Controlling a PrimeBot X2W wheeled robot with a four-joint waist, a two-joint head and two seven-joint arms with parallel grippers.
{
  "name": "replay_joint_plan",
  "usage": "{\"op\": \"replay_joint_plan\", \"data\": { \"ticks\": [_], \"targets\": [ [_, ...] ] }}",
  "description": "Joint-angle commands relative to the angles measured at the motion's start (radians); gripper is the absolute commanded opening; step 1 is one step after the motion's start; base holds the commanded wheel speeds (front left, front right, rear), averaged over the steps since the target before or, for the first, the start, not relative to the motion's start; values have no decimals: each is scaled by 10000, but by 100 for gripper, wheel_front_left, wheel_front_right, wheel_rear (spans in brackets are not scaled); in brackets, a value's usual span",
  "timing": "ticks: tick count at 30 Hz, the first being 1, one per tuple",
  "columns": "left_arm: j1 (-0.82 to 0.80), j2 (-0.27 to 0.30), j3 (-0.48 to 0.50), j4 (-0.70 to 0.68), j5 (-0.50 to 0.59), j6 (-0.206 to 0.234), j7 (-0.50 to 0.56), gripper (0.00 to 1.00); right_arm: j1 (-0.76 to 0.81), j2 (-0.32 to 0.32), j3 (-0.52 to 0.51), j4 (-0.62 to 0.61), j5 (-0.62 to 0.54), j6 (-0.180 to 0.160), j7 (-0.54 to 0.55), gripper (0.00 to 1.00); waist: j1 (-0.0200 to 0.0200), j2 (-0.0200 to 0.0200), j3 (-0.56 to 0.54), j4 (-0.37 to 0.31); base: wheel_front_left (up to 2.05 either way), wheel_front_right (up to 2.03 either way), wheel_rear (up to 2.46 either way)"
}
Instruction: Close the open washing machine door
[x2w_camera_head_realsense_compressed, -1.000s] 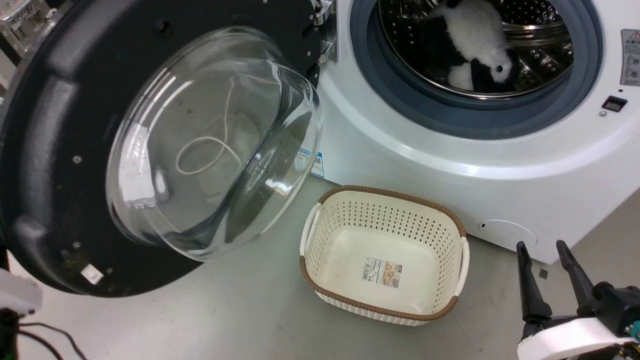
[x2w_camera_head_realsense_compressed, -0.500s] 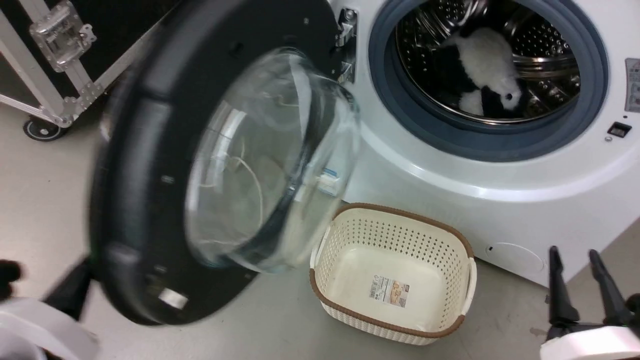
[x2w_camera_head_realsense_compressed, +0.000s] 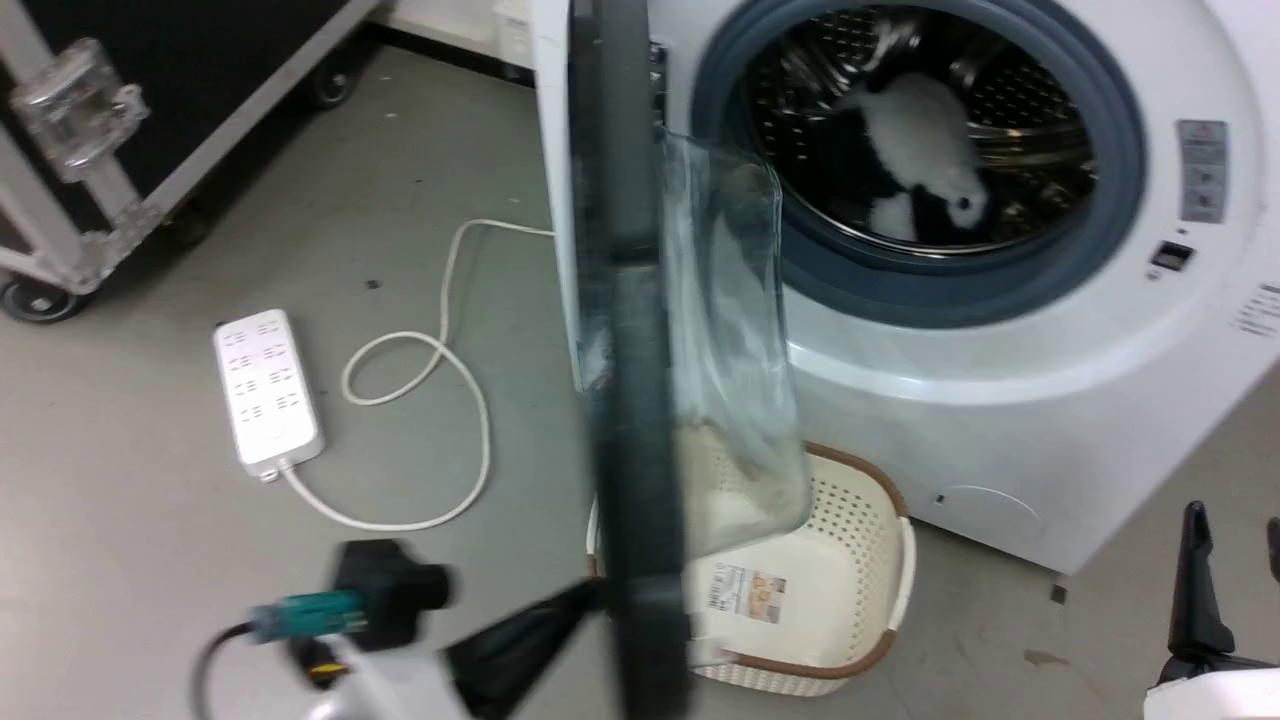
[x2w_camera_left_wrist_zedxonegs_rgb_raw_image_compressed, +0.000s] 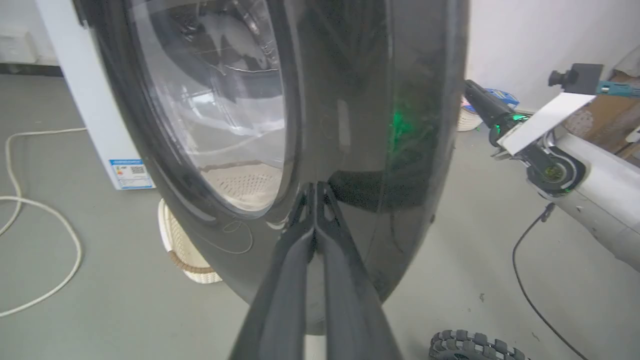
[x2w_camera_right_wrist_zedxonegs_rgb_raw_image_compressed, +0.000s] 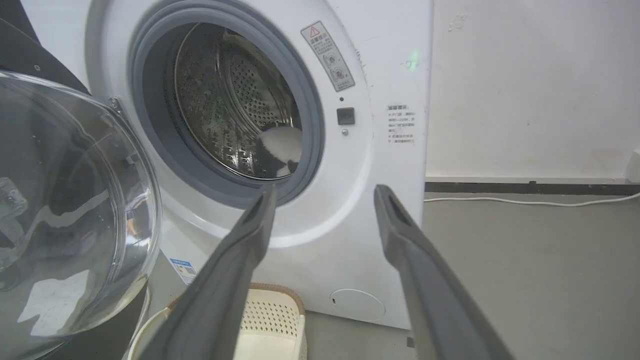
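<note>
My left end effector (x2w_camera_left_wrist_zedxonegs_rgb_raw_image_compressed: 315, 192), pressed together, rests its tips on the door (x2w_camera_left_wrist_zedxonegs_rgb_raw_image_compressed: 360, 100) mid-frame; my right end effector (x2w_camera_right_wrist_zedxonegs_rgb_raw_image_compressed: 325, 192) points up, spread.

The left tool (x2w_camera_left_wrist_zedxonegs_rgb_raw_image_compressed: 315, 189) and right tool (x2w_camera_right_wrist_zedxonegs_rgb_raw_image_compressed: 325, 192) have long, tapering dark fingers (x2w_camera_right_wrist_zedxonegs_rgb_raw_image_compressed: 225, 280), a white wrist shell (x2w_camera_head_realsense_compressed: 1215, 695), a black cable (x2w_camera_left_wrist_zedxonegs_rgb_raw_image_compressed: 514, 250) and a teal plug (x2w_camera_head_realsense_compressed: 300, 612).

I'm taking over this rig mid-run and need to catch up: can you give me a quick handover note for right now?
Left gripper: shut, fingertips pressed on the outer face of the washing machine door.
Right gripper: open, holding nothing, clear of the washing machine.
Door: roughly half closed, standing out from the front above the basket.
Left to do: push it round until it sits shut.
</note>
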Motion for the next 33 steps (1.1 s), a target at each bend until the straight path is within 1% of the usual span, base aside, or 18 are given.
{"op": "replay_joint_plan", "data": {
  "ticks": [1, 2, 3, 4, 5, 6, 7, 8, 9, 10, 11, 16, 20, 24, 28, 31, 33],
  "targets": [
    [-260, -115, -187, -25, 40, -45, -46, 0, -123, -4, -51, 14, 85, 8, -52, 100, 1, -2, 20, -183, 0, 0, 0],
    [-823, -337, -838, 216, -9, -45, -172, 0, -167, -4, -77, 21, 105, 8, -63, 100, 1, -2, 49, -452, 0, 0, 0],
    [-1101, -457, -1139, 376, -48, -45, -259, 0, -186, -4, -74, 20, 110, 8, -68, 100, 1, -2, 70, -598, 0, 0, 0],
    [-1101, -457, -1139, 376, -48, -45, -259, 0, -186, -4, -74, 20, 110, 8, -68, 100, 1, -2, 70, -598, 0, 0, 0],
    [-1686, -741, -1735, 770, -136, -45, -488, 0, -223, -4, -73, 4, 129, 8, -78, 100, 1, -2, 137, -912, 0, 0, 0],
    [-1686, -741, -1735, 770, -136, -45, -488, 0, -223, -4, -73, 4, 129, 8, -78, 100, 1, -2, 137, -912, 0, 0, 0],
    [-2255, -1024, -2239, 1271, -187, -46, -760, 0, -275, -4, -77, -13, 139, 8, -87, 100, 1, -2, 212, -1268, 0, 0, 0],
    [-2255, -1024, -2239, 1271, -187, -46, -760, 0, -275, -4, -77, -13, 139, 8, -87, 100, 1, -2, 212, -1268, 0, 0, 0],
    [-2533, -1168, -2450, 1537, -236, -46, -926, 0, -322, -4, -57, -14, 148, 8, -91, 100, 1, -2, 260, -1496, 0, 0, 0],
    [-3127, -1399, -2889, 2112, -272, -46, -1209, 0, -403, -4, -34, -19, 158, 8, -99, 100, 1, -2, 356, -1917, 0, 0, 0],
    [-3127, -1399, -2889, 2112, -272, -46, -1209, 0, -403, -4, -34, -19, 158, 8, -99, 100, 1, -2, 356, -1917, 0, 0, 0],
    [-4590, -1931, -3649, 3684, -340, -46, -1959, 0, -561, -4, 22, -4, 245, 8, -116, 100, 1, -2, 643, -2981, 0, 0, 0],
    [-5684, -2373, -3913, 5166, -269, -46, -2519, 0, -609, -4, 83, 76, 363, 8, -126, 100, 1, -2, 881, -3688, 0, 0, 0],
    [-6584, -2864, -4065, 6581, -265, -46, -3075, 0, -642, -4, 78, 118, 476, 8, -131, 100, 1, -2, 1016, -4138, 0, 0, 0],
    [-7223, -3340, -4003, 7857, -365, -46, -3716, 0, -643, -4, 53, 120, 502, 8, -133, 100, 1, -2, 971, -4237, 0, 0, 0],
    [-7434, -3705, -3656, 8630, -538, -29, -4327, 0, -621, -4, 75, 160, 492, 8, -134, 100, 1, -2, 761, -4187, 0, 0, 0],
    [-7439, -3833, -3388, 8952, -692, 58, -4694, 0, -573, -4, 78, 173, 483, 8, -134, 100, 1, -2, 557, -4068, 0, 0, 0]
  ]
}}
